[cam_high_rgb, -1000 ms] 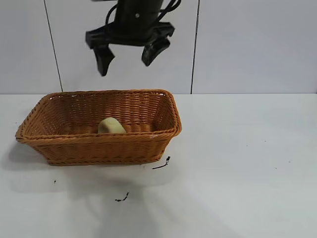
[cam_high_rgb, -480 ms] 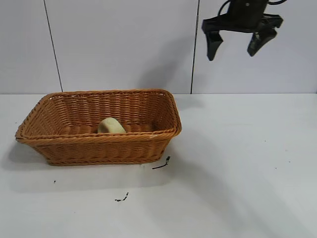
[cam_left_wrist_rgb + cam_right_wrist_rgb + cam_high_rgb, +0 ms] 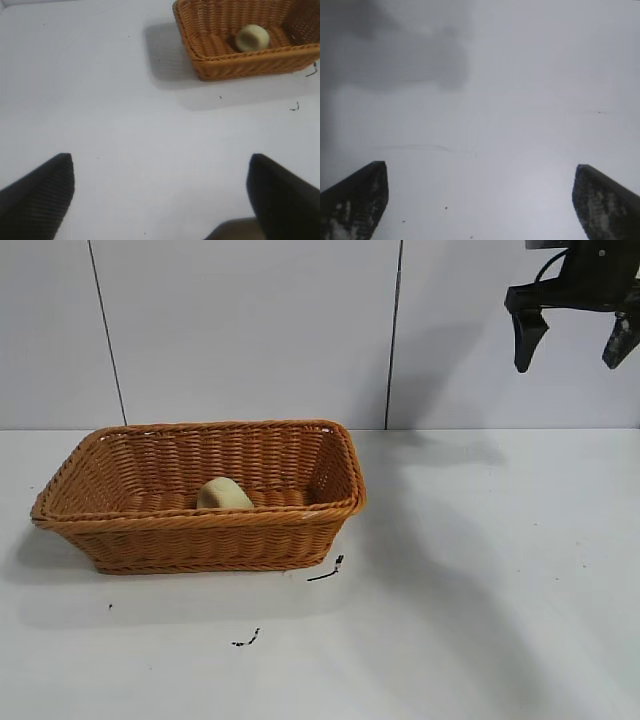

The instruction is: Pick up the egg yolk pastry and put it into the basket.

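Observation:
The egg yolk pastry [image 3: 224, 494], a small pale yellow dome, lies inside the orange-brown wicker basket [image 3: 200, 518] on the left half of the white table. My right gripper [image 3: 567, 362] hangs high at the far right, well away from the basket, open and empty; in its wrist view [image 3: 480, 200] only bare table shows between the fingers. My left gripper [image 3: 160, 200] is open and empty, out of the exterior view; its wrist view shows the basket [image 3: 250, 54] and the pastry [image 3: 252, 38] far off.
Small black marks lie on the table in front of the basket [image 3: 327, 570] and nearer the front [image 3: 247, 640]. A white panelled wall stands behind the table. The right half of the table holds only the arm's shadow.
My right gripper has swung from above the basket to the far right, staying open and empty. The pastry and the basket have not moved.

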Available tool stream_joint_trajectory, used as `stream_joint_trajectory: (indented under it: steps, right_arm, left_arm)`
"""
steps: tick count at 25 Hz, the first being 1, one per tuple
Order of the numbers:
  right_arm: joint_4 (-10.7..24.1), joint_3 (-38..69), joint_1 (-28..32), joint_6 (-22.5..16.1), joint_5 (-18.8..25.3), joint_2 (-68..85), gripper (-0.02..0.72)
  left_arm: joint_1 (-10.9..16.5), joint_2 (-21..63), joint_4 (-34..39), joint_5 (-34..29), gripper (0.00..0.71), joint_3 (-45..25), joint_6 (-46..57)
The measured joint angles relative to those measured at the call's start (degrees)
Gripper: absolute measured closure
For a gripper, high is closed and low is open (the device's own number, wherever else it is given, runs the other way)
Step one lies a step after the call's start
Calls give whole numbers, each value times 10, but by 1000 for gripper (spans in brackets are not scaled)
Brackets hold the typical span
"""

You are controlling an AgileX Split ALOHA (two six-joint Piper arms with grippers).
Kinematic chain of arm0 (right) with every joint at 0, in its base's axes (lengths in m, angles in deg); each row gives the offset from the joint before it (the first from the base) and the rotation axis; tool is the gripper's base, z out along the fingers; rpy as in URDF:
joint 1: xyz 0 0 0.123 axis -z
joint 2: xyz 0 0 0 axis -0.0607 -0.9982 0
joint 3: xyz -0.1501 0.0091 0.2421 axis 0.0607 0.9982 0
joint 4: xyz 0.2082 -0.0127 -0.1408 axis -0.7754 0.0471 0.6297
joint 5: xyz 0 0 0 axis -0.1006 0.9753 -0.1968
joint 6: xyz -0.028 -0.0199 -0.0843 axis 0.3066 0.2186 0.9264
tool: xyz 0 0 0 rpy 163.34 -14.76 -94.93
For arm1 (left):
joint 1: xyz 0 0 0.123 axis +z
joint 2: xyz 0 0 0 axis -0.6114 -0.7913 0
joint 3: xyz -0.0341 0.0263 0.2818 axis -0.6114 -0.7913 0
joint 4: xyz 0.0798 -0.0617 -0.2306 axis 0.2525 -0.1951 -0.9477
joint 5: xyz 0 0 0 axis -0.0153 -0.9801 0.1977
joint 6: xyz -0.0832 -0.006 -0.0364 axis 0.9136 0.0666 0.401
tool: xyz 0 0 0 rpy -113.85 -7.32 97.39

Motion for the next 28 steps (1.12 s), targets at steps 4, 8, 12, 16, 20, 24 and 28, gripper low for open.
stream_joint_trajectory:
  steps: [4,8,12,16,20,24,28]
  right_arm:
    - [-15,97,0,6,0,91,10]
    - [-16,225,0,16,0,205,10]
    - [-15,368,0,22,0,335,10]
    - [-15,519,0,28,0,479,10]
    - [-15,656,0,33,0,626,10]
    - [-15,784,0,33,-35,776,10]
    - [-29,884,0,34,-91,925,10]
  left_arm:
    - [0,0,0,0,14,0,0]
    - [0,0,0,0,14,0,0]
    - [0,0,0,0,14,0,0]
    - [0,0,0,0,14,0,0]
    - [0,0,0,0,14,0,0]
    - [0,0,0,0,14,0,0]
    - [0,0,0,0,14,0,0]
